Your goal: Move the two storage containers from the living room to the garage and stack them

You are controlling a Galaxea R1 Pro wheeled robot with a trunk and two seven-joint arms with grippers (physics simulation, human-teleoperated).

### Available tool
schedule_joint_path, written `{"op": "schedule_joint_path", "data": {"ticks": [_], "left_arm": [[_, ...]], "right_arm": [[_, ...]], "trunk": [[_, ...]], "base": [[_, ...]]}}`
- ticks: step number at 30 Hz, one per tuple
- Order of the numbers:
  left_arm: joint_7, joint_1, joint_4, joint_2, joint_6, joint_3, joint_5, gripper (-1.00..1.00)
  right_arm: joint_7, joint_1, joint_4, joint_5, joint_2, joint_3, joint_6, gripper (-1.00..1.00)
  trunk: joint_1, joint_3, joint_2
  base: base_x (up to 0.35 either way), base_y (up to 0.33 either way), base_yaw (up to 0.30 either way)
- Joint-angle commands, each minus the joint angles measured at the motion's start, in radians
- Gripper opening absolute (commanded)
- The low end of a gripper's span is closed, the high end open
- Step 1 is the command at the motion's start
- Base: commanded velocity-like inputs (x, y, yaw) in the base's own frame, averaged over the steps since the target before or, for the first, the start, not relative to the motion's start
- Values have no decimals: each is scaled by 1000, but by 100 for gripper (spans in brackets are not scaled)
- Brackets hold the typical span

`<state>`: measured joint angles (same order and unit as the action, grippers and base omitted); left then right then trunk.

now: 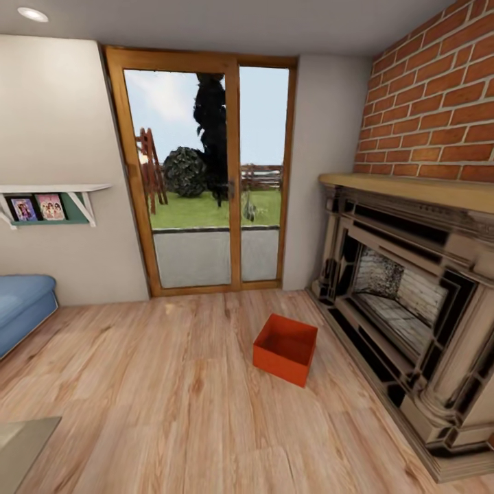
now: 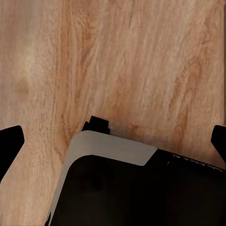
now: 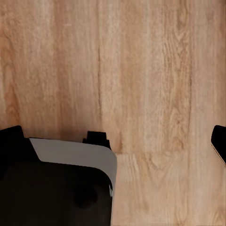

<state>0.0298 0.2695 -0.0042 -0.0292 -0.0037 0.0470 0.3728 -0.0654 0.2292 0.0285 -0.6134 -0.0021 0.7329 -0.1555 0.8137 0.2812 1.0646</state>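
Note:
I am in the living room, on its light wood plank flooring [image 1: 171, 384]. One orange-red open-top storage container [image 1: 285, 348] sits on the planks, empty, just left of the fireplace. The garage and its floor are out of view. In the left wrist view my left gripper [image 2: 113, 141] is open, its black fingertips [image 2: 10, 141] spread to the picture's edges over bare planks and the robot's dark base [image 2: 136, 188]. My right gripper [image 3: 115, 139] is open the same way, with nothing between its fingers [image 3: 219, 141].
An ornate dark fireplace [image 1: 412, 302] under a red brick chimney [image 1: 439, 96] lines the right side. A wood-framed glass door [image 1: 213, 185] stands straight ahead. A blue sofa [image 1: 24, 309] and a wall shelf [image 1: 51, 202] are at left. A grey-green corner [image 1: 20, 446] shows bottom left.

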Motion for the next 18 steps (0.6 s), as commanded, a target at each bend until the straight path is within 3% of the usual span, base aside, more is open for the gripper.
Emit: {"op": "schedule_joint_path", "data": {"ticks": [1,18], "left_arm": [[2,0,0,0,-1,5,6,100],[2,0,0,0,-2,5,6,100]], "right_arm": [[-1,1,2,-6,1,8,-4,100],[-1,1,2,-6,1,8,-4,100]], "trunk": [[1,1,1],[1,1,1]], "base": [[322,0,0],[322,0,0]]}}
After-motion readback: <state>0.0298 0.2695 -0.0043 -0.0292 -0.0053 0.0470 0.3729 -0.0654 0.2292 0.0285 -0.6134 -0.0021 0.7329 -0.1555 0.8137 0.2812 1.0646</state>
